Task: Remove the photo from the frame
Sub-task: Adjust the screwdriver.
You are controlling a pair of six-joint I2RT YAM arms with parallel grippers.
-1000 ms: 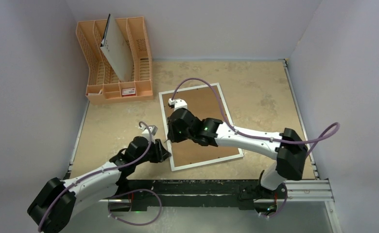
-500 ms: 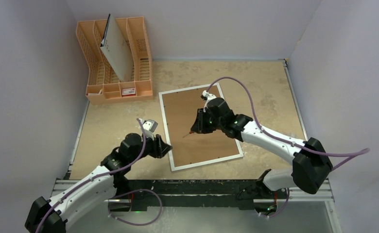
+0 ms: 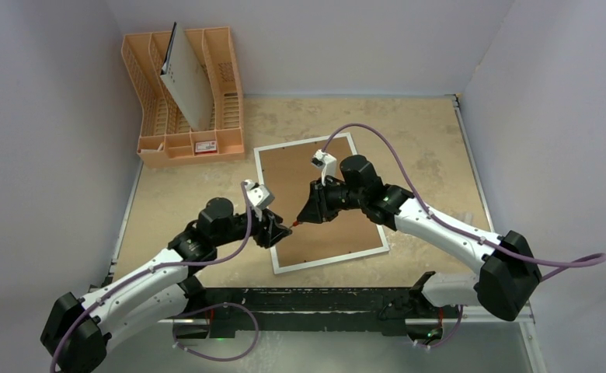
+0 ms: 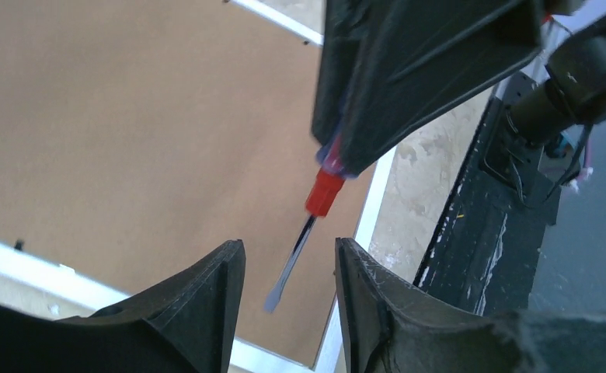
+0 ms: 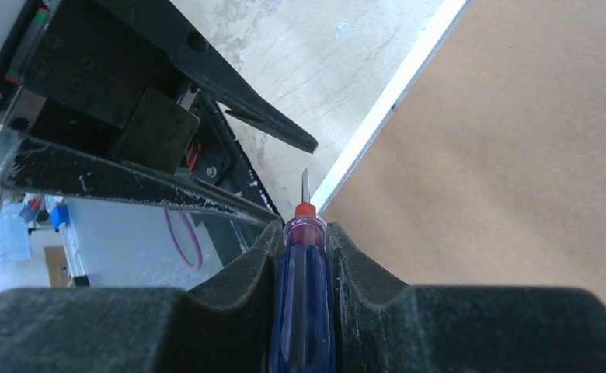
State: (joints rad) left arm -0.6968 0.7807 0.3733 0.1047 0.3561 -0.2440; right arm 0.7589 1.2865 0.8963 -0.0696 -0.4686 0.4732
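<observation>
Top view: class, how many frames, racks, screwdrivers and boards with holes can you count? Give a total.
Frame: 1
Rack: 1
Screwdriver: 1
Board with holes: 1
Total: 4

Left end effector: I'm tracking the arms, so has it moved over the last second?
Yes. The left end effector has moved right, from beside the frame's left edge to over its brown back, toward the screwdriver in the right end effector.
</observation>
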